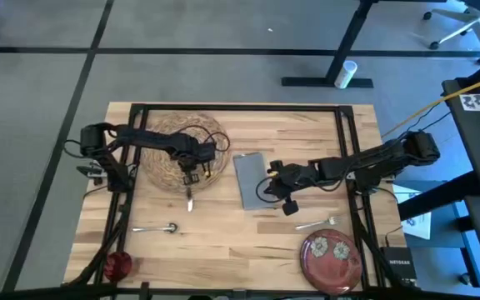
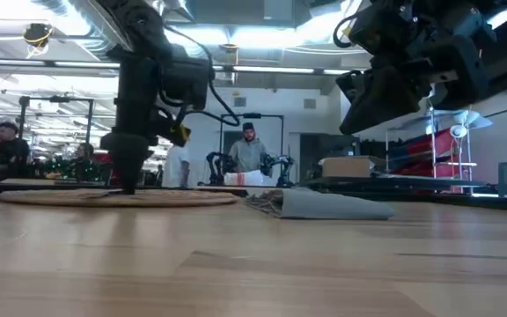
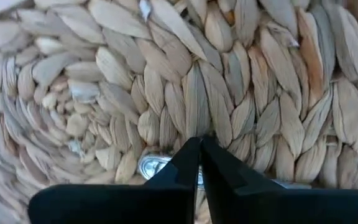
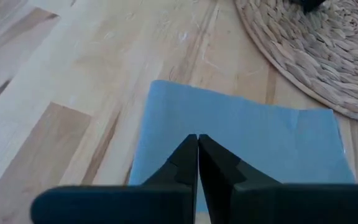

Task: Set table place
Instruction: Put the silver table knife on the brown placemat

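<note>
Wooden bench point(image 1: 223, 242) with black frame, seen from above. The largest item, a round woven straw mat point(image 1: 163, 158), lies at the far left of the bench top. It carries a silver piece of cutlery point(image 1: 189, 200), which sticks out over its near edge onto the wood; which piece cannot be told. The left gripper point(image 1: 192, 177) stands on the mat's near right part, fingers point(image 3: 185, 168) clenched tip to tip over the metal shaft of that piece, which shows just beneath them in the left wrist view. Beside the mat, to its right, lies the gray napkin point(image 1: 250, 177), flat, with nothing on it. The right gripper point(image 1: 267, 188) hovers over the napkin's right edge, fingers point(image 4: 188, 158) pressed together and holding nothing. Near the front right corner sits the dark red plate point(image 1: 330, 260) with two pale flowers, empty. A fork point(image 1: 320, 222) lies just behind it, a spoon point(image 1: 158, 227) front left, and a small red cup point(image 1: 118, 265) at the front left corner.
</note>
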You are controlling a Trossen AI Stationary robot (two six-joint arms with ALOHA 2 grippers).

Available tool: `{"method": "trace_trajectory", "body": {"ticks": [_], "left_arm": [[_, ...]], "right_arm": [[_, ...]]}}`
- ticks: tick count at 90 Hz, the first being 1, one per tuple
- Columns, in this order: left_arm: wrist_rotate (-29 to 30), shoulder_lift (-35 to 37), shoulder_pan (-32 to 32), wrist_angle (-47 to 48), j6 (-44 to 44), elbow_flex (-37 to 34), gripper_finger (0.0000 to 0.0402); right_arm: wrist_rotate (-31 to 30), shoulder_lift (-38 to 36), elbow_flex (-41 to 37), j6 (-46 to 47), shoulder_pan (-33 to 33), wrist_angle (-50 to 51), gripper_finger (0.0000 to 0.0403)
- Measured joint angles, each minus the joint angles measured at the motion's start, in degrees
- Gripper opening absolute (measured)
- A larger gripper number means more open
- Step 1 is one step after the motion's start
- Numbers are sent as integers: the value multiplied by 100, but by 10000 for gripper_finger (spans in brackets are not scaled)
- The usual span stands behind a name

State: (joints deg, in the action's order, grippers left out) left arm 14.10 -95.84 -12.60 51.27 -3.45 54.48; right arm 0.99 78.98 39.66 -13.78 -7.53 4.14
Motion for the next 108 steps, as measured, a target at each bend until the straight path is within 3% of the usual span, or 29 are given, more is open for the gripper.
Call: {"method": "trace_trajectory", "body": {"ticks": [18,48,67,83,108], "left_arm": [[265,269,187,298,-326,-3,0],[211,505,535,1000,-790,2,0],[-593,510,1272,942,-244,4,0],[-604,510,1628,487,-10,6,0],[-736,388,1672,366,257,10,0]], "right_arm": [[0,0,2,0,0,-1,0],[-2,0,4,0,-1,5,0],[-2,0,4,0,-2,24,0],[-2,0,4,0,0,22,0],[-2,0,4,0,0,24,0]]}}
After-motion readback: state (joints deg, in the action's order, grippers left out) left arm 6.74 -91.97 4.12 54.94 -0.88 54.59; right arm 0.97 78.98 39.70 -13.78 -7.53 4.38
